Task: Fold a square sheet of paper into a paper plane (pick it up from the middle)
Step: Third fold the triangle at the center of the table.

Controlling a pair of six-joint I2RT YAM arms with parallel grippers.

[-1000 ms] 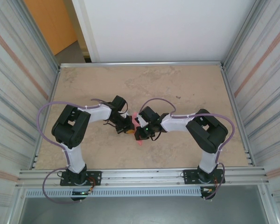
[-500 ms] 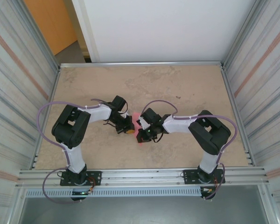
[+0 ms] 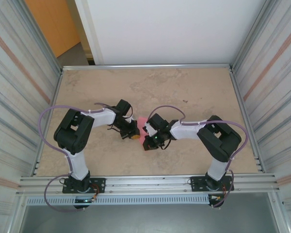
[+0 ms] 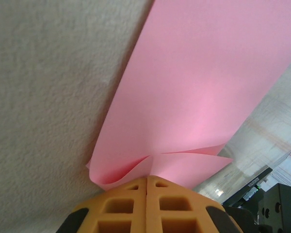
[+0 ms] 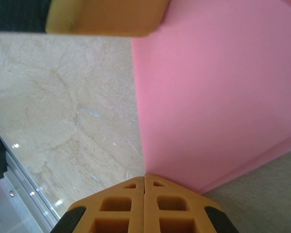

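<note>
The tabletop [image 3: 184, 87] is a mottled beige slab. Ribbed metal panels [image 3: 19, 82] close in its left and right edges, a white wall [image 3: 165, 29] stands beyond the far edge, and an aluminium rail [image 3: 145, 183] runs along the near edge where both arms are bolted. Purple cables [image 3: 47, 116] loop off each arm. Nothing else lies loose on the surface.

The pink sheet of paper [image 3: 142, 121] is near the middle of the tabletop, a little toward the near edge, wedged between the two tools, which meet almost tip to tip and hide most of it from above.

In the left wrist view, the left tool [image 4: 146, 178] has its orange fingers pressed together with no gap, pinching a folded corner of the pink sheet [image 4: 199, 97]. Two layers curl into the fingertips, and the rest of the paper rises away toward the upper right over the tabletop [image 4: 39, 97]. Black arm hardware [image 4: 274, 206] sits just beyond the paper's lower edge.

In the right wrist view, the right tool [image 5: 144, 177] is likewise fully closed. A corner of the sheet [image 5: 223, 97] runs down into the seam between its fingers, so it appears gripped there. One blurred orange finger of the left tool [image 5: 106, 17] crosses the top, touching or just beside the paper's upper edge.
</note>
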